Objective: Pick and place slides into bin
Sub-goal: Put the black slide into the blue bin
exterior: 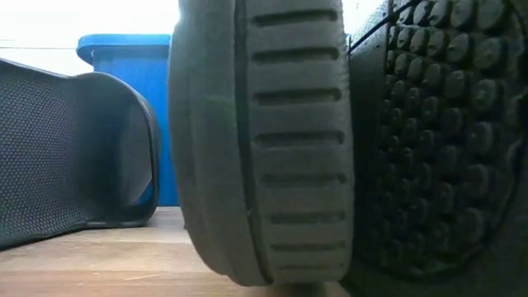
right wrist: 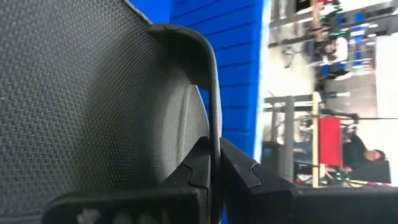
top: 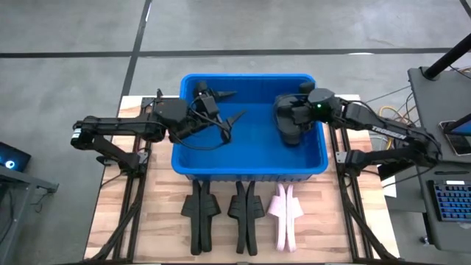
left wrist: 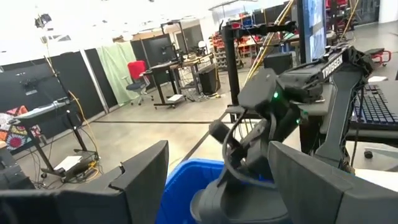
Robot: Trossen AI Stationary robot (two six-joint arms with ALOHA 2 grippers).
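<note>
The bin (top: 250, 158) is the biggest thing here, a blue tub standing on the wooden surface (top: 147, 221), and both arms reach over it. The right gripper (top: 293, 104) hangs inside it near its right wall, and the right wrist view shows its jaws pinched on the thin strap edge of a black slide (right wrist: 93, 99), with the bin's ribbed wall just behind. That slide looks about to be let go, though whether it already rests on the bin floor cannot be told. The left gripper (top: 224, 110) is over the bin's left half, jaws spread and holding nothing.

Well apart from both sets of jaws, outside the bin's near wall, three more pairs stand on edge in a row: two black pairs (top: 200, 210) and one pink pair (top: 285, 210). So the task is barely begun, with most slides left to move.
</note>
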